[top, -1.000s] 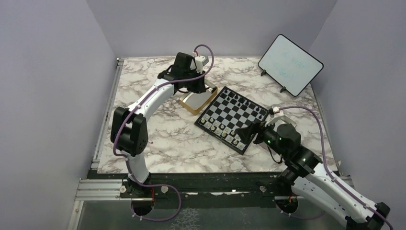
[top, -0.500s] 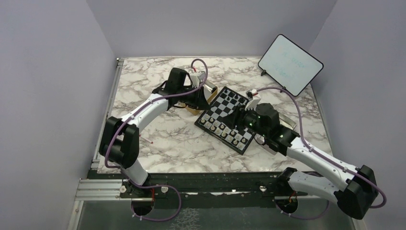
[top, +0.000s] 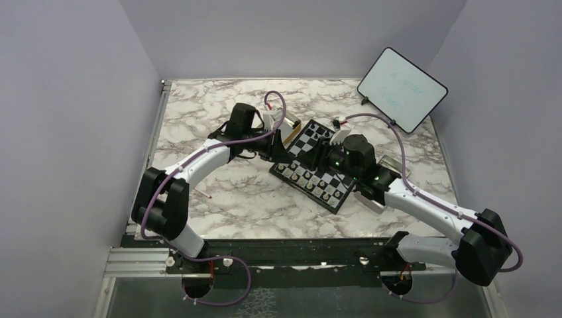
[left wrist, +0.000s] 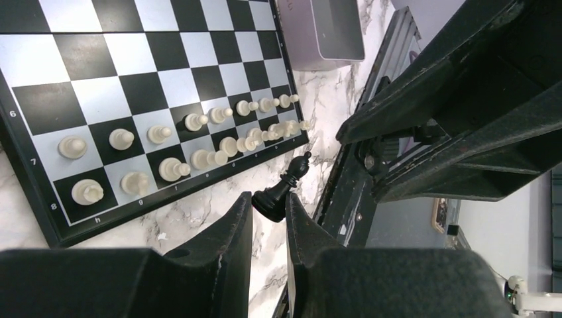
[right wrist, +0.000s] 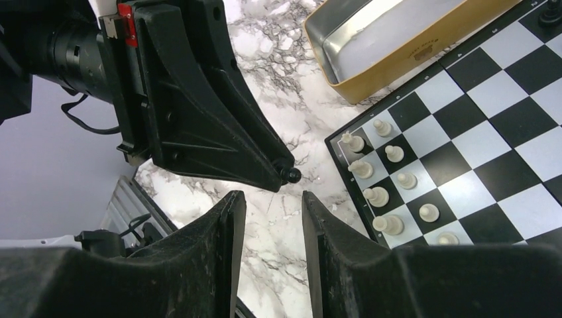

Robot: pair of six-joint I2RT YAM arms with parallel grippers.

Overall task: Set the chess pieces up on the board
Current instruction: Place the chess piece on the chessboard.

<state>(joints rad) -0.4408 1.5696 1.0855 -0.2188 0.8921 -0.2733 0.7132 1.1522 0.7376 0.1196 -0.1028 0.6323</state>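
Risk: left gripper [left wrist: 270,204] pinches tiny black chess piece [left wrist: 283,188] by base; right gripper [right wrist: 272,197] near, jaws apart, empty; bump could dislodge it.

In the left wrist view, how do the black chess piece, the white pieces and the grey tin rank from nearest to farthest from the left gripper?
1. The black chess piece: between the fingers of the left gripper.
2. The white pieces: two rows along the near edge of the board, to the left.
3. The grey tin: past the board's right side, at the top.
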